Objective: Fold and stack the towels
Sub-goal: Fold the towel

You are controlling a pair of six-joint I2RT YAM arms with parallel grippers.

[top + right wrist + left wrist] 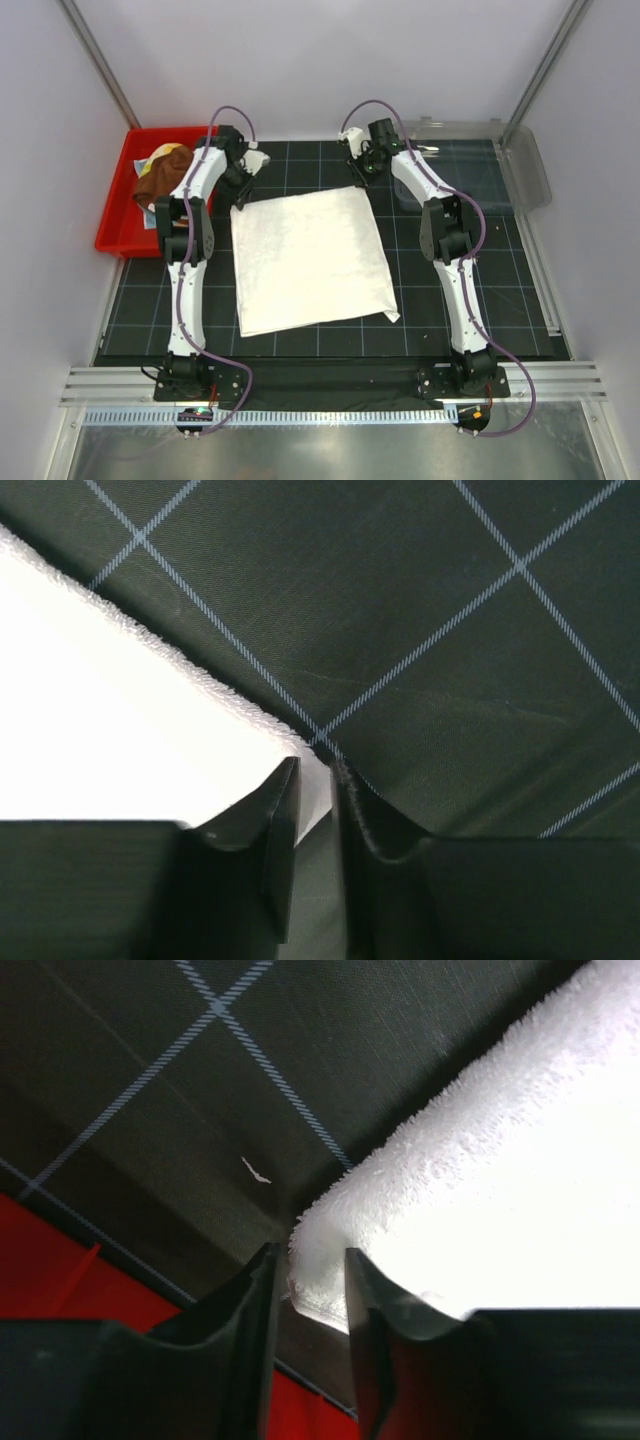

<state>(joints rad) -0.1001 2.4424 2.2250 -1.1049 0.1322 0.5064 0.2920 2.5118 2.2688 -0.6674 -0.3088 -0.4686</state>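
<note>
Two grippers, one corner each. The white towel lies spread flat in the middle of the mat. The left gripper is at its far-left corner and the right gripper at its far-right corner.

In the left wrist view the fingers are slightly open at the fluffy corner, and the cloth only partly fills the gap between them. It's the same in the right wrist view: a small gap between the fingers, with the white corner loose in it. So I'd call both open at the towel, not clamped on it.

What matters for the next move is that the whole towel runs from the grippers back toward the robot bases. Its longer side goes far to near, tilted a bit so the near edge sits further right. Neither arm is closer, since each has its own corner. My guess is they lift and carry the far edge over to the near edge together, or the fold comes out skewed.

The brown towel and yellow towel are bunched in the red bin, off to the left.
</note>
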